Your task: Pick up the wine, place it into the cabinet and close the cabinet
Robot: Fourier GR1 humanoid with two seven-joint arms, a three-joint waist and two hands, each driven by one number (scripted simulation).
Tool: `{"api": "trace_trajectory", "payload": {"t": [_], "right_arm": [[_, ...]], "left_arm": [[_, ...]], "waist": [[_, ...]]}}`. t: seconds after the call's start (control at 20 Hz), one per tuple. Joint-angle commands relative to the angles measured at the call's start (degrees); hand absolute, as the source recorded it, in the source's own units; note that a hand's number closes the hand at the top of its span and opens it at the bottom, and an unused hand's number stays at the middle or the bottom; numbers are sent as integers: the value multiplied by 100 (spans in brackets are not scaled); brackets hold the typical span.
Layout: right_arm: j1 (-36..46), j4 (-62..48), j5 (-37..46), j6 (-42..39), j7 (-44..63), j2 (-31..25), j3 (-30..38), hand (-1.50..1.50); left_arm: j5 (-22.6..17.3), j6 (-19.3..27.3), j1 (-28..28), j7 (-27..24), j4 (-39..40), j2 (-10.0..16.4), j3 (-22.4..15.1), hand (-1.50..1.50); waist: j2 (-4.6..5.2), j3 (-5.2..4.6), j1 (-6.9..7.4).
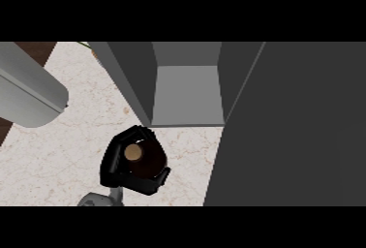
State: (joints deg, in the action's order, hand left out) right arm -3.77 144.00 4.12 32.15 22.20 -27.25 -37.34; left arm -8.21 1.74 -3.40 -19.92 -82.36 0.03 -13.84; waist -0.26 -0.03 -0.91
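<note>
The wine bottle (133, 153) is seen from above as a dark brown body with a tan cork top. My left hand (118, 169) is shut on it, black fingers curled round its sides and hiding most of it. Hand and bottle hang over the counter just in front of the grey cabinet (136, 82), below its left wall. The cabinet stands open, and its pale inner floor (187, 94) shows bare. Its dark grey door (293, 126) is swung out and fills the right side of the view. My right hand does not show.
A large pale grey rounded cylinder (28, 92) reaches in from the upper left edge, close to the camera. The speckled cream counter (57, 160) spreads left of and below the hand. A strip of dark wood (32, 48) shows at the far upper left.
</note>
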Motion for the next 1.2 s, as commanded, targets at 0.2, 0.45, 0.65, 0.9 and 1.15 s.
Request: {"api": "trace_trajectory", "payload": {"t": [0.2,0.45,0.65,0.9,1.15], "right_arm": [[-559,1261,-68,-135,184,-368,251,-150],[-672,1257,-248,-122,106,-324,347,-150],[-599,1257,-492,-271,197,-420,588,-150],[-904,1131,-443,-394,-315,-356,418,-150],[-773,1186,-490,-399,-108,-284,599,-150]], "left_arm": [[207,877,-867,126,563,-3,-84,150],[342,962,-1208,224,808,-3,-64,150],[206,888,-1969,286,1515,-3,176,150],[-90,888,-2589,27,2557,-3,337,150],[-271,1052,-2799,-74,2696,-3,102,150]], "waist": [[14,2,-37],[9,4,-31],[28,2,-55],[39,2,-139],[29,-1,-78]]}}
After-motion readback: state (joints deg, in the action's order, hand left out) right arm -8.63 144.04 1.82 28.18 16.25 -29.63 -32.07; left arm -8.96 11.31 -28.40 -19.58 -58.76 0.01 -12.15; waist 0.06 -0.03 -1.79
